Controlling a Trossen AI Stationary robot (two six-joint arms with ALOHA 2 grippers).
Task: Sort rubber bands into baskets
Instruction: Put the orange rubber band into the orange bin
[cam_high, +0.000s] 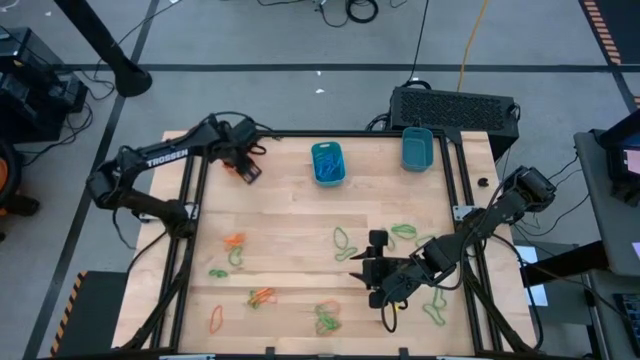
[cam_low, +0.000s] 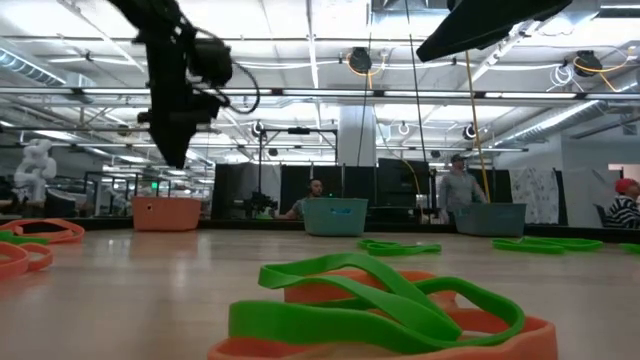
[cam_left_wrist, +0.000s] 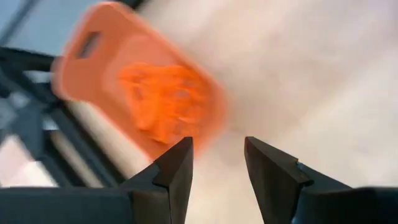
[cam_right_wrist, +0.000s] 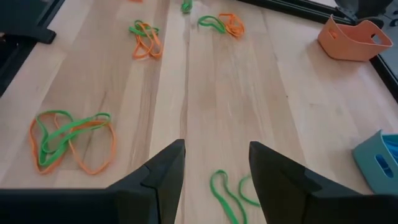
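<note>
My left gripper (cam_left_wrist: 217, 146) hangs open above the orange basket (cam_left_wrist: 106, 74) at the table's far left, with nothing between its fingers. Orange rubber bands (cam_left_wrist: 161, 99) lie inside that basket. My right gripper (cam_right_wrist: 216, 149) stands open over the near right of the table (cam_high: 300, 205), also holding nothing, with a green band (cam_right_wrist: 227, 190) on the wood just below it. Two teal baskets (cam_high: 328, 163) (cam_high: 417, 148) stand along the far edge; the middle one holds blue bands. Orange and green bands (cam_right_wrist: 68, 140) (cam_right_wrist: 146, 37) lie loose on the table.
Loose bands are scattered over the near half of the table (cam_high: 262, 296) (cam_high: 326, 318) (cam_high: 405, 232) (cam_high: 435, 305). A black box (cam_high: 455, 105) stands behind the far right corner. Black frame rails (cam_high: 190, 210) run along both sides. People show in the room beyond (cam_low: 458, 190).
</note>
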